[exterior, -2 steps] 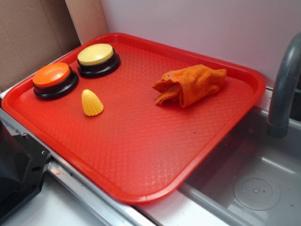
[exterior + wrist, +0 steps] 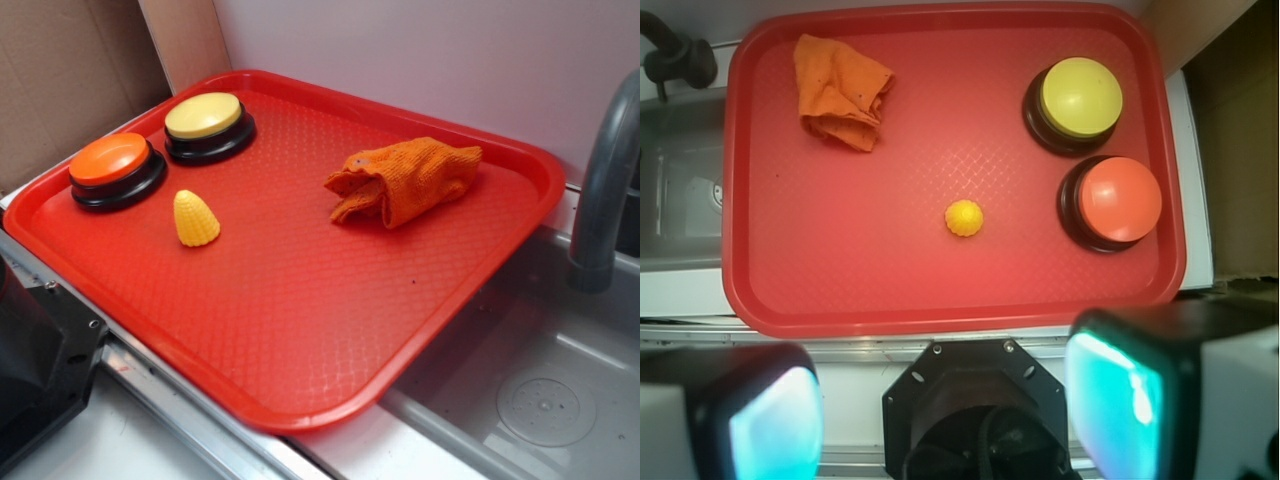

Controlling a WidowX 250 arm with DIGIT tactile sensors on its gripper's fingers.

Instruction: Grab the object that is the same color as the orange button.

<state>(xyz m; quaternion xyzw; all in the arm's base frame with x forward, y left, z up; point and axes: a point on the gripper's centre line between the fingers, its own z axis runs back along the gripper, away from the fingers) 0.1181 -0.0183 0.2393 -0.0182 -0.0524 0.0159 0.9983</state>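
Observation:
An orange knitted cloth rag (image 2: pixel 410 178) lies crumpled at the back right of the red tray (image 2: pixel 300 310); the wrist view has the rag (image 2: pixel 838 90) at the tray's upper left. The orange button (image 2: pixel 115 168) (image 2: pixel 1118 200) sits on its black base at the tray's left side. My gripper (image 2: pixel 945 410) hangs high over the near part of the tray, far from the rag. Its two pads stand wide apart with nothing between them. In the exterior view the gripper is out of sight.
A yellow-topped button (image 2: pixel 208 126) (image 2: pixel 1078 100) stands beside the orange one. A small yellow toy corn (image 2: pixel 195 218) (image 2: pixel 964 218) sits near the tray's middle. A grey sink (image 2: pixel 540 400) with a faucet (image 2: pixel 605 180) lies right of the tray. The robot's black base (image 2: pixel 975 410) is beyond the tray's near edge.

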